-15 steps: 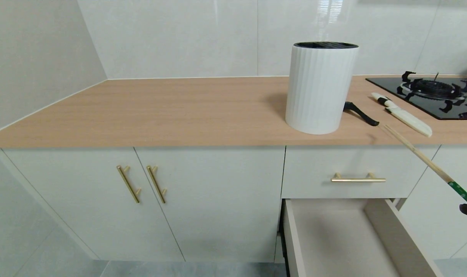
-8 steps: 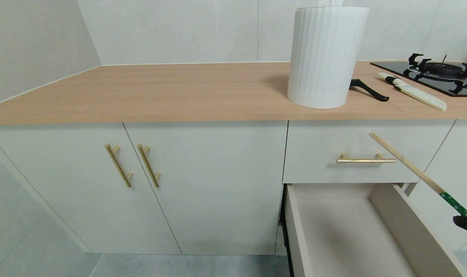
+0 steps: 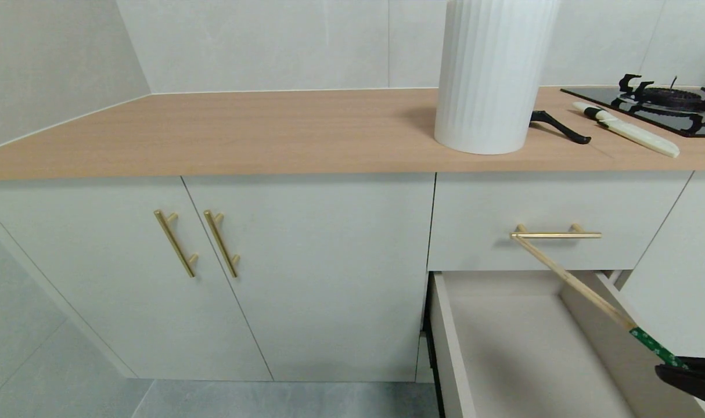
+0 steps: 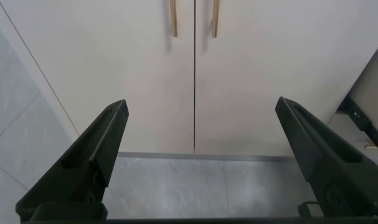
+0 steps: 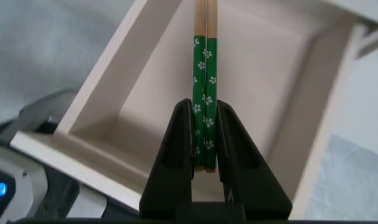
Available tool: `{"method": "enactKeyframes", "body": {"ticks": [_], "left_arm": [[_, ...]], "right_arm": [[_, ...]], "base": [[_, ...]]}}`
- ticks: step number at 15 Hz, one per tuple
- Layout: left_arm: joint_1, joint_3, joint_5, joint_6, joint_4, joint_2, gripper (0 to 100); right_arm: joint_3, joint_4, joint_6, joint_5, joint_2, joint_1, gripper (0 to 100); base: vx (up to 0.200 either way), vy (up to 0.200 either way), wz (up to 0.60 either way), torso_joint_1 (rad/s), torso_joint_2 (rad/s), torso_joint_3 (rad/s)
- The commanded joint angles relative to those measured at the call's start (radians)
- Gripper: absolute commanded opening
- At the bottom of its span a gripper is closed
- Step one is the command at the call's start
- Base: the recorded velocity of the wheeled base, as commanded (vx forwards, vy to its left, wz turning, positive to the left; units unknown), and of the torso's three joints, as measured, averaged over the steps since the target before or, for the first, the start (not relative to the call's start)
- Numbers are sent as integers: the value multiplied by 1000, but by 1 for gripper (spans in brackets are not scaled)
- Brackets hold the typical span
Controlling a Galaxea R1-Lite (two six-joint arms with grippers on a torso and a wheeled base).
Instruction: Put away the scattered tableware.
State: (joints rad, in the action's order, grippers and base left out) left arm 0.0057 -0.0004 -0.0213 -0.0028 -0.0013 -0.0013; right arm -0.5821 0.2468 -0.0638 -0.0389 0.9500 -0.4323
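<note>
My right gripper [image 3: 686, 371] [image 5: 205, 134] is shut on a pair of bamboo chopsticks [image 3: 579, 287] [image 5: 205, 74] by their green flowered ends. They slant up over the open lower drawer [image 3: 454, 348] [image 5: 145, 74], their tips near the brass handle [image 3: 556, 235] of the drawer above. On the wooden counter lie a black-handled utensil [image 3: 561, 128] and a cream knife [image 3: 628, 129] beside a tall white ribbed holder [image 3: 489, 75]. My left gripper [image 4: 198, 162] is open, low before the cabinet doors [image 4: 195, 74], holding nothing.
A black gas hob [image 3: 666, 101] sits at the counter's far right. Two cabinet doors with brass handles [image 3: 195, 242] stand shut left of the drawers. Grey floor tiles [image 4: 201, 186] lie below. The open drawer's side walls flank the chopsticks.
The head camera has dropped, so the counter sits higher in view. My right gripper has lowered with the chopsticks, and their tips have come down from the counter edge to the upper drawer's handle.
</note>
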Motion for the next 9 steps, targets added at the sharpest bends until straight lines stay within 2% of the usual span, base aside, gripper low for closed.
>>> {"method": "enactKeyframes", "body": {"ticks": [1,6,9], "left_arm": [[0,0,0,0,0,1,100],[0,0,0,0,0,1,100],[0,0,0,0,0,1,100]], "right_arm": [[45,-20,2,-2,78,-54,0],[64,-26,36,-9,325,-83,0],[33,-95,203,-1,504,-83,0]], "base": [[0,0,0,0,0,0],[0,0,0,0,0,0],[0,0,0,0,0,0]]}}
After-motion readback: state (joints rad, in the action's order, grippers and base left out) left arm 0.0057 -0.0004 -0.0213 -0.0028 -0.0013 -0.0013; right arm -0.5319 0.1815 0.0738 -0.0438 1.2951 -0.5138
